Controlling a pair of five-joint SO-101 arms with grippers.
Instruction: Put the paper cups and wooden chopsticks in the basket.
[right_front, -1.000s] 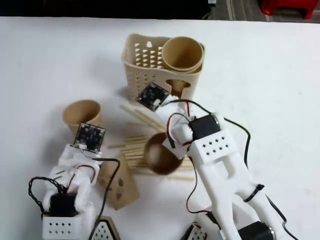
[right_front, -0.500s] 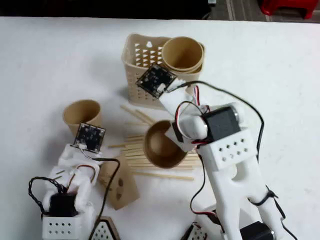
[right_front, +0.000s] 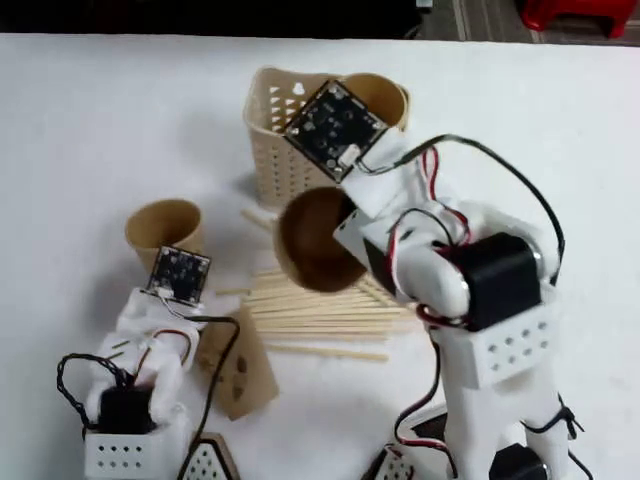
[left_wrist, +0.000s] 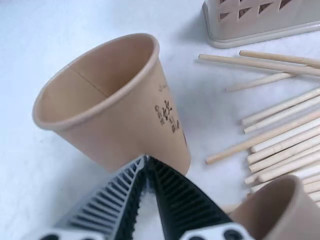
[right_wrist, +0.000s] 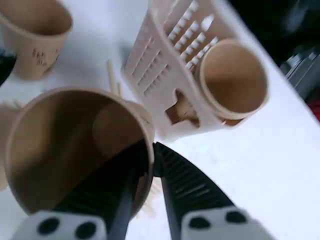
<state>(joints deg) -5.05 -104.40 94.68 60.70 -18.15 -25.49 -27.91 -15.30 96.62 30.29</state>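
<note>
Where the high view looks down on the white table (right_front: 100, 120), the perforated basket (right_front: 275, 150) stands at the far centre. At its right end sits a paper cup (right_front: 390, 95), mouth up; the right arm's camera board partly covers it there. The right wrist view shows that cup's interior bare (right_wrist: 232, 80), with what may be a second rim nested round it, though that cannot be confirmed. The rest of the basket's interior is not visible.

The right gripper (right_wrist: 153, 148) pinches the rim of the held cup (right_front: 312, 240), one finger inside the wall and one outside. This cup hangs tilted above the table, just near of the basket and over the chopsticks (right_front: 320, 310), with nothing inside it.

The chopsticks lie loose on the table in a rough bundle at centre, none in the basket.

A standing cup (right_front: 163, 228) is upright to the left, well apart from the basket and empty, as the left wrist view confirms. The left gripper (left_wrist: 147, 161) is pressed together on nothing, its tips just near of this cup's base; contact cannot be judged.

A tipped cup (right_front: 240, 370) lies on its side beside the left arm, at the near end of the chopsticks.
</note>
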